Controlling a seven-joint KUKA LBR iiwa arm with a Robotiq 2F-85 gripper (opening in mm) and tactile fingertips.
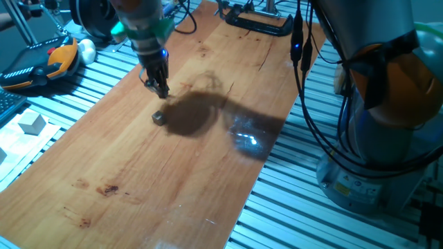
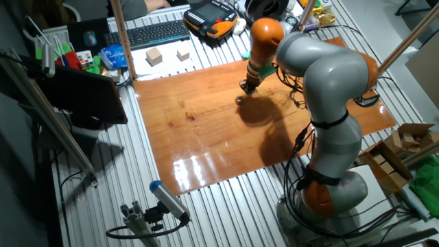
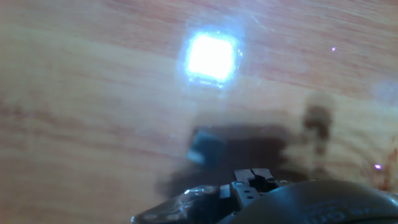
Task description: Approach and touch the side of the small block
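The small block [image 1: 158,117] is a tiny cube on the wooden board [image 1: 138,187], lying in the arm's shadow. My gripper [image 1: 162,90] hangs just behind and slightly right of it, fingers pressed together, tips well above the board and a short gap from the block. In the hand view the block [image 3: 207,147] appears dark in shadow, just ahead and left of my shut gripper [image 3: 252,180]. In the other fixed view the gripper [image 2: 247,87] is near the board's far edge; the block [image 2: 239,100] is a faint speck beside it.
A larger whitish cube [image 1: 31,123] sits off the board at left; two wooden cubes [image 2: 154,56] lie by the keyboard [image 2: 154,32]. An orange teach pendant [image 1: 41,66] lies past the board's edge and a black clamp on its far end. A bright lamp reflection [image 3: 211,59] is on the wood.
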